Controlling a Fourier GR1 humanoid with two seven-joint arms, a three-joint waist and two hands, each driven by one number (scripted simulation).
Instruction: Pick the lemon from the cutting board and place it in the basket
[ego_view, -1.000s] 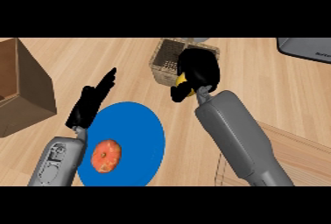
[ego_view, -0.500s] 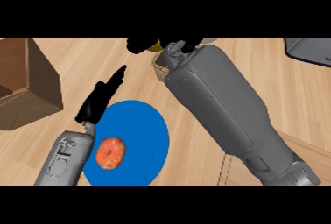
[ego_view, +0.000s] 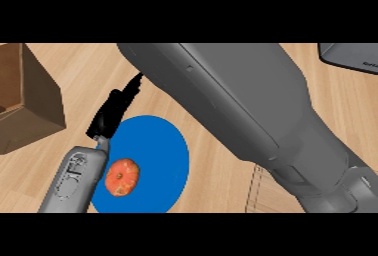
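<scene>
At the near left, a blue plate (ego_view: 159, 150) is seen lying on the wooden counter (ego_view: 214, 165), with an orange-red fruit (ego_view: 122, 177) resting on its near left part. The grey left forearm (ego_view: 74, 180) is seen just beside this fruit, overlapping the plate's left edge. From it the black left hand (ego_view: 111, 112) is extended away towards the far side, its fingers straight and released, nothing held in them. To the far left a brown box (ego_view: 29, 107) is seen standing on the counter. Most of the right half is filled by the right forearm (ego_view: 251, 115), which is stretched from the near right to the far middle. The right hand is hidden beyond the view's edge, so its fingers cannot be judged. The lemon, cutting board and basket cannot be made out here. A dark object (ego_view: 351, 57) is seen at the far right corner.
</scene>
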